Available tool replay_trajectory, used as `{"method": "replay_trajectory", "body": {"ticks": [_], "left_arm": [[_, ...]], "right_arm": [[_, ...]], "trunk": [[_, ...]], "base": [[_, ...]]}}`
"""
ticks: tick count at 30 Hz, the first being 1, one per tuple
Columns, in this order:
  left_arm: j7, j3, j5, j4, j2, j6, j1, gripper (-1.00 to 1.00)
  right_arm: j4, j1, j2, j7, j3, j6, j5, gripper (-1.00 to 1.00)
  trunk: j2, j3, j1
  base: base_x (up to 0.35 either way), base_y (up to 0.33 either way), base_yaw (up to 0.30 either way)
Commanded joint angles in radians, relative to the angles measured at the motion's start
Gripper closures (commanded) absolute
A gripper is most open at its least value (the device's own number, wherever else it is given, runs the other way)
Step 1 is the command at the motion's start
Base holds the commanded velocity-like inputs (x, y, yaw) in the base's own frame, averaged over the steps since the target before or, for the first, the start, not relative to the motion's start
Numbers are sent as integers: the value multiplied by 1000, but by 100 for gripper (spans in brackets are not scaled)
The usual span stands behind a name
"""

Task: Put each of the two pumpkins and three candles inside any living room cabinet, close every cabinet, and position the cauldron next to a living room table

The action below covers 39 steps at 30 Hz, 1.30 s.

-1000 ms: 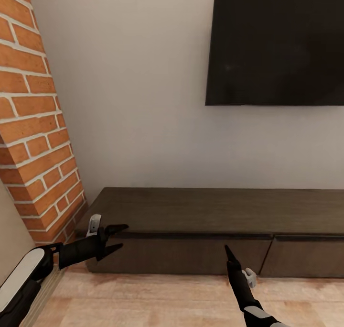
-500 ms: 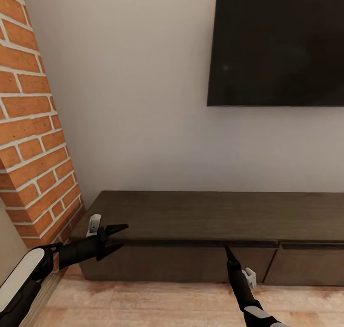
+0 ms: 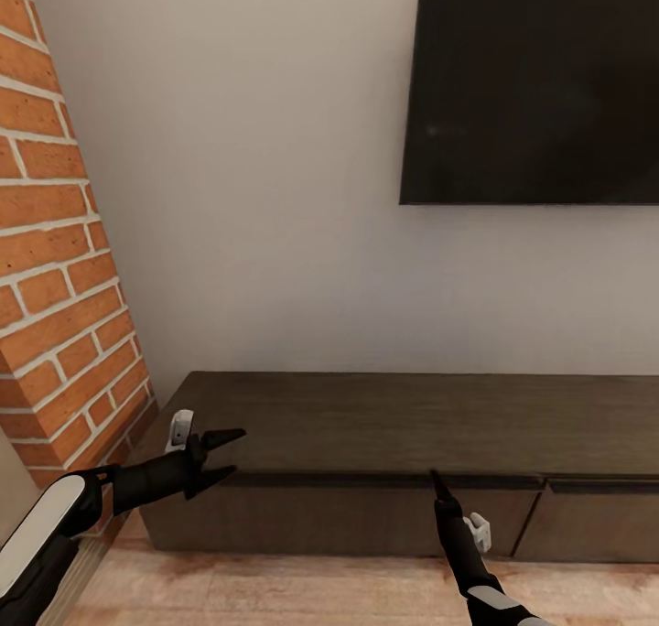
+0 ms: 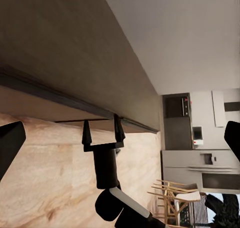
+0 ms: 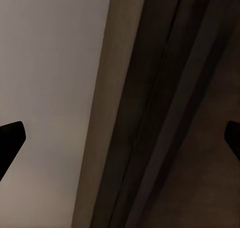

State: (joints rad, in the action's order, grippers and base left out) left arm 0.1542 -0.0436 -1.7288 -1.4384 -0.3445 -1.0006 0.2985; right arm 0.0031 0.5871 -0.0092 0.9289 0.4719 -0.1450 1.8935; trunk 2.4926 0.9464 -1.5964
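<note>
Head view: the cabinet (image 3: pixel 394 425) is seen against the pale wall below a wall-mounted television (image 3: pixel 535 86), with a brick column (image 3: pixel 55 242) at its left end. Its drawer fronts appear to be shut. The left gripper (image 3: pixel 220 454) is held empty at the cabinet's left front edge, jaws spread wide. The right gripper (image 3: pixel 438 486) is raised before the left drawer, probably in readiness to pull it; in the left wrist view its jaws (image 4: pixel 103 133) are parted and empty.
</note>
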Motion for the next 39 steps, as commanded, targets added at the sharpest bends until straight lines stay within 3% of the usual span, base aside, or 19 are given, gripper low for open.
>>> {"method": "replay_trajectory", "body": {"ticks": [1,33,39], "left_arm": [[10,-1,-11,-1,-1,-1,1,-100],[8,1,-12,-2,-1,-1,1,-100],[8,1,-12,-2,-1,-1,1,-100]], "right_arm": [[1,0,0,1,8,-7,4,-100],[41,0,2,-16,8,-7,38,-100],[41,0,2,-15,8,-7,38,-100]], "trunk": [[0,1,0],[0,1,0],[8,20,-5]], "base": [[12,0,0],[1,0,0],[0,0,0]]}}
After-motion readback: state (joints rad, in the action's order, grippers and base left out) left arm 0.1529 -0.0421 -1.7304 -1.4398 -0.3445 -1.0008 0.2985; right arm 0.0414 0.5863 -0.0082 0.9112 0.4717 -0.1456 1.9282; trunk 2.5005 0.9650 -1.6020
